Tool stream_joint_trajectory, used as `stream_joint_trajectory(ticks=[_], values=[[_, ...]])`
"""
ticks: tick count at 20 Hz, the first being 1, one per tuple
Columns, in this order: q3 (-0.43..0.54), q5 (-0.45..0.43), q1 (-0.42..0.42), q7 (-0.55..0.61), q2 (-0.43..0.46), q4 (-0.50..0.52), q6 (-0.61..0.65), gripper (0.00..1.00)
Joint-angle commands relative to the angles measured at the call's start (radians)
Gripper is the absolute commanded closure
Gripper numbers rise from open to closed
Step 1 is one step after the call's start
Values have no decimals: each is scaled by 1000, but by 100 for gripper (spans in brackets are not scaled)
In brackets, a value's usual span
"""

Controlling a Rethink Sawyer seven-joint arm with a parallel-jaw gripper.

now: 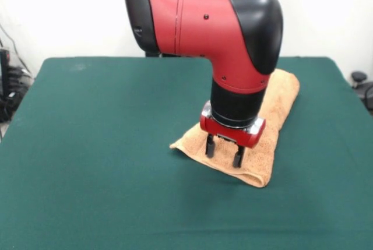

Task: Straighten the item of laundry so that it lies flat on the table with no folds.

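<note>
The orange-tan towel (pixel 273 123) lies folded over on the green table (pixel 105 145), right of centre, as a long strip running from the far right toward the near middle, with a thick rolled edge at its near end. My gripper (pixel 224 150) hangs straight down over the towel's near left part. Its two black fingers (pixel 210 145) stand apart and open, their tips at or just above the cloth, with nothing held between them. The arm hides the towel's middle.
Dark cables and equipment (pixel 11 90) sit beyond the table's left edge, and a black object (pixel 362 84) lies off the right edge. Bare green cloth stretches left of and in front of the towel.
</note>
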Motion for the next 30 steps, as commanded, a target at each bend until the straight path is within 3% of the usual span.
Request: stream_joint_trajectory(ticks=[1, 15, 22, 30], values=[[126, 45, 17, 104, 22, 102, -89, 0], [142, 48, -20, 73, -61, 170, -41, 0], [144, 49, -33, 45, -76, 152, 6, 0], [172, -11, -131, -59, -56, 186, -58, 0]])
